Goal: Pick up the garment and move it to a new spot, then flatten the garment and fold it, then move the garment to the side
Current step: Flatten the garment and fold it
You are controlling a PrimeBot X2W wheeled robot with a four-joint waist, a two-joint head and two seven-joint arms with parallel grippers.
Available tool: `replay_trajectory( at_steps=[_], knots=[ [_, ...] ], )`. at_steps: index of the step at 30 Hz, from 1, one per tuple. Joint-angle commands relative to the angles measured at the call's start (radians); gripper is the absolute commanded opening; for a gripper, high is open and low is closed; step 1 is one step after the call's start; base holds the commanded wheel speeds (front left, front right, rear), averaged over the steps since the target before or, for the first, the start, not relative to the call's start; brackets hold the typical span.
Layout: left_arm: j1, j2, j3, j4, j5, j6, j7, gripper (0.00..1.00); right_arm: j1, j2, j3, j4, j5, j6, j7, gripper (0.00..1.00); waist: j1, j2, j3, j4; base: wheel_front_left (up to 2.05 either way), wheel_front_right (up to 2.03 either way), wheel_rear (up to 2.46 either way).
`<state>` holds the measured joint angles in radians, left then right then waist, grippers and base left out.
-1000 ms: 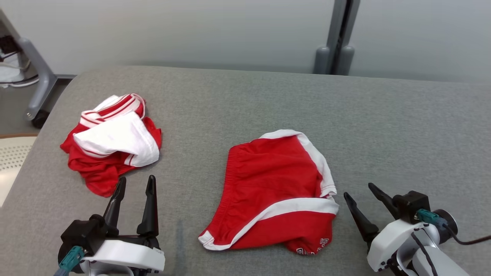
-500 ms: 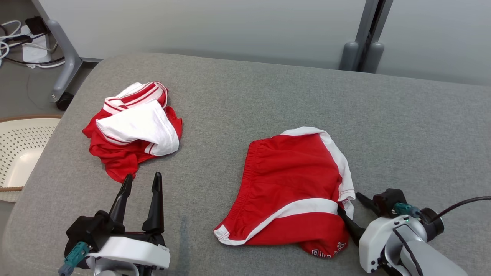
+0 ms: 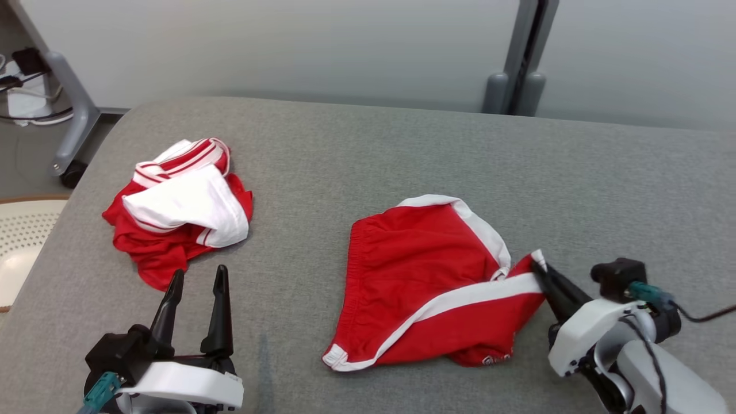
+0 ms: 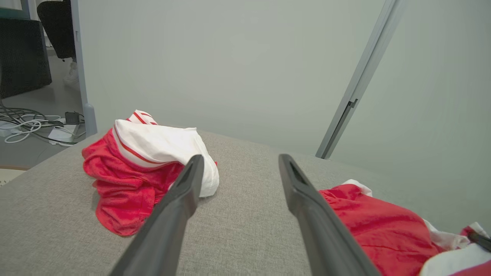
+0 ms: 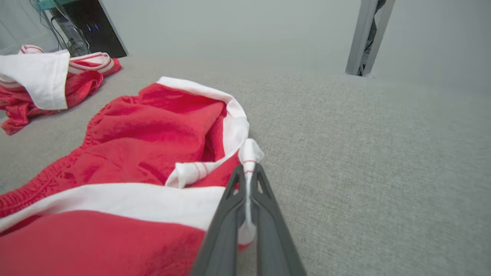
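Two dark-fingered grippers are carried on white-shelled wrists.

The left gripper (image 3: pixel 199 271) and the right gripper (image 3: pixel 539 267) are each built from two long, tapered fingers of matt dark grey, set into a black block (image 3: pixel 127 352). Behind the block a glossy white shell (image 3: pixel 184 386) with rounded corners is fitted. A teal connector (image 3: pixel 101 391) is plugged in at the left wrist, and a second teal plug (image 3: pixel 644 290) at the right, from which a black cable (image 3: pixel 710 313) is led. A thin dark cable is drawn along the pale right forearm (image 3: pixel 661 374).

red white-trimmed shorts (image 3: pixel 420 270), grey surface (image 3: pixel 356 149)
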<state>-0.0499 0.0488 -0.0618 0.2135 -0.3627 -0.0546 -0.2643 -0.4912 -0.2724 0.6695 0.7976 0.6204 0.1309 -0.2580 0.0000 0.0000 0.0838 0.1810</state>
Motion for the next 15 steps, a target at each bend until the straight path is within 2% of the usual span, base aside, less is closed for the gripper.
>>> replay_trajectory(
  at_steps=[1, 7, 11, 14, 15],
  knots=[
    [0.006, 0.003, 0.008, -0.003, 0.003, 0.0, 0.0, 1.0, 0.023, -0.014, -0.033, -0.029, 0.003, 0.0, -0.008, 0.0, 0.0, 0.0, -0.011, -0.019, 0.0, 0.0, 0.0],
    [0.023, 0.004, 0.02, -0.008, 0.004, -0.005, 0.0, 1.0, 0.162, -0.016, -0.289, -0.233, -0.071, 0.0, -0.008, 0.0, 0.0, 0.0, -0.021, -0.066, 0.0, 0.0, 0.0],
    [0.026, 0.004, 0.021, -0.008, 0.008, -0.011, 0.0, 1.0, 0.301, 0.041, -0.461, -0.356, -0.087, 0.0, -0.008, 0.0, 0.0, 0.0, -0.02, -0.088, 0.0, 0.0, 0.0],
    [0.024, 0.003, 0.022, -0.005, 0.012, -0.014, 0.0, 1.0, 0.377, 0.077, -0.527, -0.418, -0.097, 0.0, -0.009, 0.0, 0.0, 0.0, -0.018, -0.105, 0.0, 0.0, 0.0],
    [0.022, 0.003, 0.021, -0.002, 0.013, -0.016, 0.0, 1.0, 0.402, 0.087, -0.54, -0.423, -0.107, 0.0, -0.008, 0.17, 0.0, 0.0, -0.018, -0.11, 0.0, 0.0, 0.0]
  ],
)
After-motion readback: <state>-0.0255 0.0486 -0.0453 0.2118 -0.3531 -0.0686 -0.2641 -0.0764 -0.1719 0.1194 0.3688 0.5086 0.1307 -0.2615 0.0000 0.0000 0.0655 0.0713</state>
